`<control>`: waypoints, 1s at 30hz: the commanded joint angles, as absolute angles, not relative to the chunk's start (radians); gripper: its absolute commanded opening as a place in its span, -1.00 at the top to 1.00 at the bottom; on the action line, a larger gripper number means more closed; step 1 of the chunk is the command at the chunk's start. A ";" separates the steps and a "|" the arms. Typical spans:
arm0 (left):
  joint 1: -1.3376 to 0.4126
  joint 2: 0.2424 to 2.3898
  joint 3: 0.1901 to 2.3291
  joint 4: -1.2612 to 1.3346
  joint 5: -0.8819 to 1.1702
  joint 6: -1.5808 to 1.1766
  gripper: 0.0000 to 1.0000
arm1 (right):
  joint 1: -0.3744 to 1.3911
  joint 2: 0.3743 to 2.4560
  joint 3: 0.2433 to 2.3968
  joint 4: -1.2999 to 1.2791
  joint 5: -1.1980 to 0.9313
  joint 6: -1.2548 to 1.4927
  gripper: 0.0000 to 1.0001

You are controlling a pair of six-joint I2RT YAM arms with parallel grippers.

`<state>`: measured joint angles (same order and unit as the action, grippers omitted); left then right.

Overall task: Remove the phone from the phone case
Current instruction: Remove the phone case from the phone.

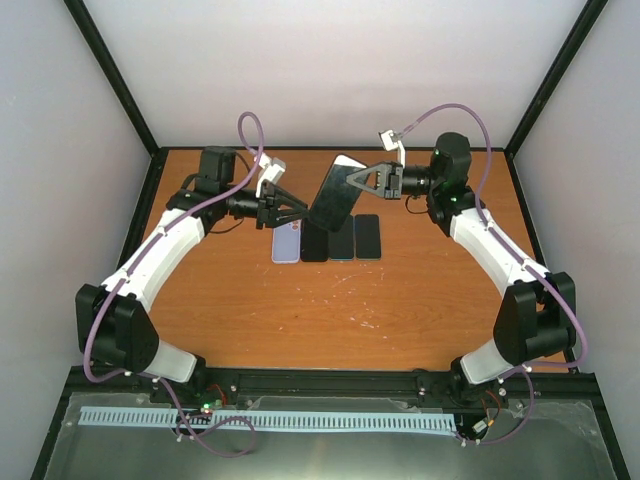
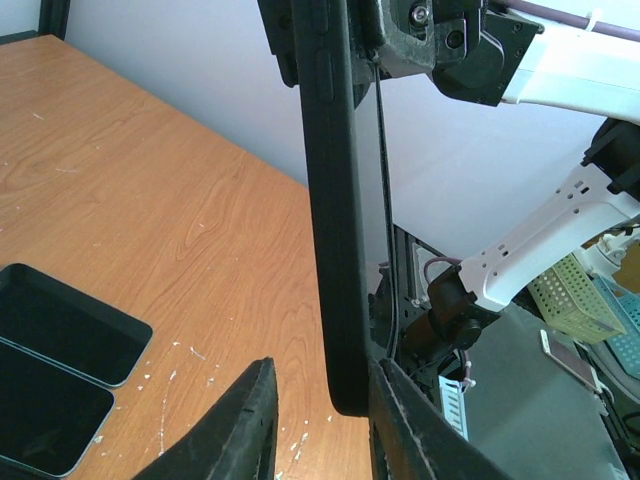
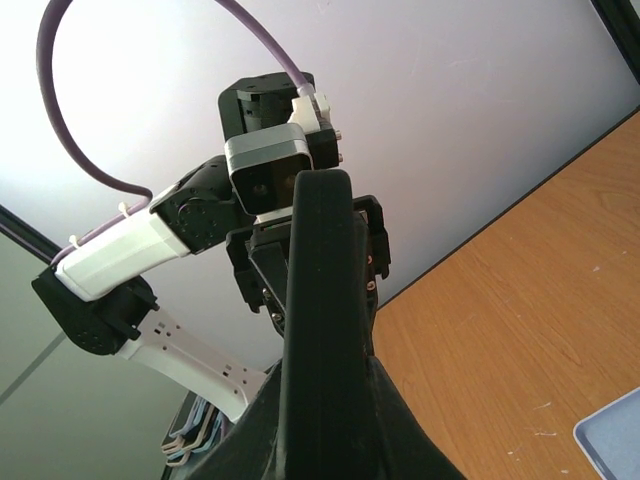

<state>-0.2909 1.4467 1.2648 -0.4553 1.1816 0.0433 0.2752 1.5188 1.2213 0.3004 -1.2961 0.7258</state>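
A phone in a black case [image 1: 335, 195] is held tilted in the air above the table's far middle. My right gripper [image 1: 362, 180] is shut on its upper end; in the right wrist view the case edge [image 3: 320, 300] rises straight out of the closed gripper [image 3: 325, 400]. My left gripper [image 1: 300, 212] is at the case's lower end. In the left wrist view the case [image 2: 335, 200] stands between the spread fingers of that gripper [image 2: 320, 400], against one finger [image 2: 410, 430] and apart from the other. A thin gap shows along the screen side.
A row of phones and cases lies on the wooden table [image 1: 250, 300] under the held phone: a light blue one [image 1: 286, 241], a black one [image 1: 315, 242] and two dark ones [image 1: 342, 238]. Two dark ones also show in the left wrist view [image 2: 60, 330].
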 commanded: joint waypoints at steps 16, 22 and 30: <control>-0.280 1.531 1.250 -0.417 1.090 0.020 0.55 | 0.298 1.529 1.132 1.039 -1.335 1.302 0.95; -0.300 1.521 1.271 -0.426 1.145 0.045 0.47 | 0.329 1.520 1.129 0.880 -1.337 1.159 0.94; -0.343 1.525 1.320 -0.455 1.152 0.076 0.49 | 0.423 1.473 1.249 0.142 -1.331 0.533 0.94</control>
